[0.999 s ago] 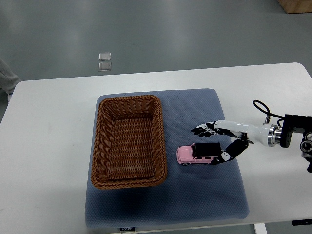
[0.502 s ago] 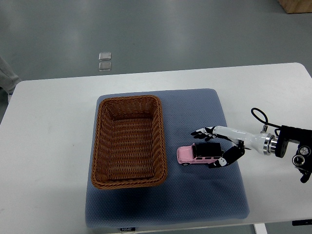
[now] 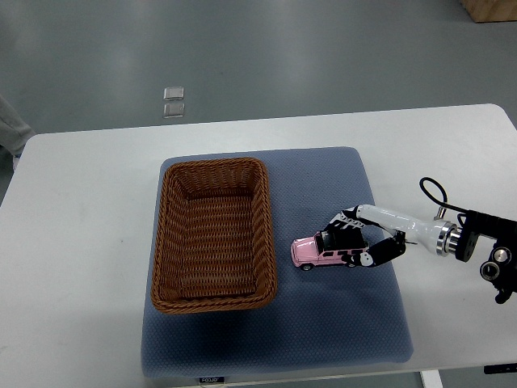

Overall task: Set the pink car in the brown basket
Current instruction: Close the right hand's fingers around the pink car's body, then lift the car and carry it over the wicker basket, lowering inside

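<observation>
Because the pink car point(image 3: 319, 253) lies with its long axis left to right on the blue mat point(image 3: 323, 323), nose toward the brown basket point(image 3: 213, 234), the right hand point(image 3: 359, 239) meets it from the rear end, fingers point(image 3: 343, 222) curled over roof and near side, pinching it. Only a narrow strip of mat separates car from basket rim, and I judge the lift must clear that woven wall. No left arm shows; the white surface point(image 3: 81, 210) around is bare.

Showing a woven wicker brown basket point(image 3: 214, 234) with a rough, ribbed weave, lying on a matt, finely textured blue-grey cloth mat point(image 3: 323, 323). Resting beneath, a smooth white table point(image 3: 81, 242) with a faint sheen. Displaying a glossy pink car point(image 3: 319, 252), seemingly plastic or painted. Gripping it, a glossy white-and-black right hand point(image 3: 359, 238) joined to a shiny metal wrist ring point(image 3: 443, 239).
</observation>
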Tool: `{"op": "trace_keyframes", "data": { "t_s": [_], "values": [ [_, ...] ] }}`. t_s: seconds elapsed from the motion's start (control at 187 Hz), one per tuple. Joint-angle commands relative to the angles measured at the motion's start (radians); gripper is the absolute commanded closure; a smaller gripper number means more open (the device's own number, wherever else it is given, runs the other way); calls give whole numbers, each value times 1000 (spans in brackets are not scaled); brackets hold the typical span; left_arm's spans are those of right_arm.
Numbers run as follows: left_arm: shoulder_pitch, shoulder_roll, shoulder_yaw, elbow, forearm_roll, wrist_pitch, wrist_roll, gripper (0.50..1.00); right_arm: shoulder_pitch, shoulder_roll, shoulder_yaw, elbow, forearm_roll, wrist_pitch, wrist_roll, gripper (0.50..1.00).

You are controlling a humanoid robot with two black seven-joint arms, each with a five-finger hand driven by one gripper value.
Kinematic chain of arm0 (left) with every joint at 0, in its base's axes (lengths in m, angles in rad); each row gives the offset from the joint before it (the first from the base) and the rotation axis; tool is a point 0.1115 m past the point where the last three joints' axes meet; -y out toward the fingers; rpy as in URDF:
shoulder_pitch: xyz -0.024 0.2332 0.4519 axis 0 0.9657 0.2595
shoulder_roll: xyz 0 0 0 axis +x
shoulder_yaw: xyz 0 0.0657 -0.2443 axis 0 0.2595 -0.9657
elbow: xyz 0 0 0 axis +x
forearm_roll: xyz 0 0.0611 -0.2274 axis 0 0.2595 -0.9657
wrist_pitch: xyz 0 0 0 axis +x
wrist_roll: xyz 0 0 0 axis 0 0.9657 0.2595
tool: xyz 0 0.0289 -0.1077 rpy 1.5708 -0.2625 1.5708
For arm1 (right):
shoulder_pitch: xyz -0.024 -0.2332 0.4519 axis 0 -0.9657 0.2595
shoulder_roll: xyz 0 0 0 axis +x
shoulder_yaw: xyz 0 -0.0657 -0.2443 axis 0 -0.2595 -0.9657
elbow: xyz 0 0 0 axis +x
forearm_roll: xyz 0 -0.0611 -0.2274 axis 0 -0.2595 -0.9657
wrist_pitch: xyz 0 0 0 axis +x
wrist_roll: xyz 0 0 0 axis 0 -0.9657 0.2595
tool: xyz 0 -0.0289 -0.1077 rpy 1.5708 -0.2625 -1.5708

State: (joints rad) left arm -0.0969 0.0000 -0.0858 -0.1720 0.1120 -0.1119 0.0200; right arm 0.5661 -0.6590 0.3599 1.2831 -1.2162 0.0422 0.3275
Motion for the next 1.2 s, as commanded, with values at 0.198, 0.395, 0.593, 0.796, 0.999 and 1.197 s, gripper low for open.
{"op": "trace_keyframes", "data": {
  "t_s": [0.198, 0.395, 0.593, 0.796, 0.999, 1.197],
  "values": [
    [0, 0, 3, 0, 0, 0, 0, 500, 38, -48, 16, 10, 6, -1, 12, 1000],
    [0, 0, 3, 0, 0, 0, 0, 500, 104, -87, 22, 24, 15, 4, 12, 1000],
    [0, 0, 3, 2, 0, 0, 0, 500, 207, -71, 17, 27, 70, 13, 10, 1000],
    [0, 0, 3, 0, 0, 0, 0, 500, 325, -1, -22, 5, 187, 48, 4, 1000],
    [0, 0, 0, -1, 0, 0, 0, 500, 436, 180, -182, -136, 196, 36, 4, 1000],
    [0, 0, 1, -4, 0, 0, 0, 500, 460, 346, -233, -251, 193, 35, 2, 1000]
  ]
}}
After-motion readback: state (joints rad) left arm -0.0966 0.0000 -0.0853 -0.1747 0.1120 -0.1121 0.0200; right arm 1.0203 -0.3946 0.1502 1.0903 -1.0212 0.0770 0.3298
